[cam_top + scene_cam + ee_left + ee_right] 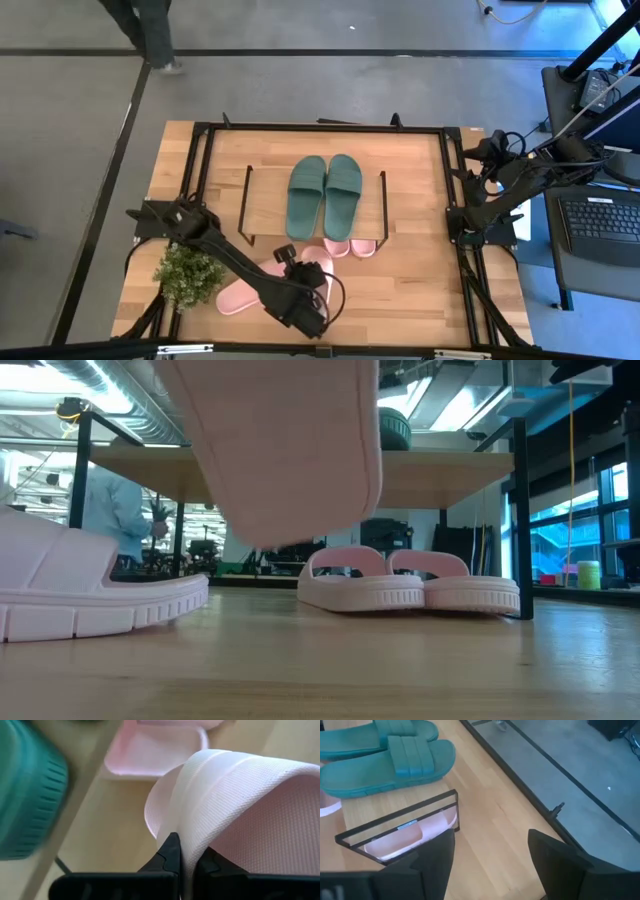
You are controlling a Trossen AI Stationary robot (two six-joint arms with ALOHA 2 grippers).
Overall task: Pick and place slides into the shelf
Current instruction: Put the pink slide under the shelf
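Observation:
My left gripper (187, 860) is shut on a light pink slide (250, 805), which hangs high in the low view (290, 450) and sits near the table's near edge in the high view (318, 265). A second pink slide (240, 295) lies sole-down on the table beside it. Two more pink slides (410, 585) stand under the shelf (450, 470), their ends poking out toward the near edge (348, 247). Two dark green slides (323, 195) lie on the shelf's plank top. My right gripper (492, 865) is open and waits at the table's right edge. My left gripper pinches the pink slide's wide strap at its edge (186, 837) between its two fingers (169, 854). The slide is lifted clear of the table, its sole (300, 480) well above the wood in the low view.
A small green plant (188, 270) stands at the near left, close to my left arm. The shelf's thin black wire legs (520, 520) frame the space under the plank. A black frame runs round the table edge (452, 190). A person (150, 30) stands beyond the far side.

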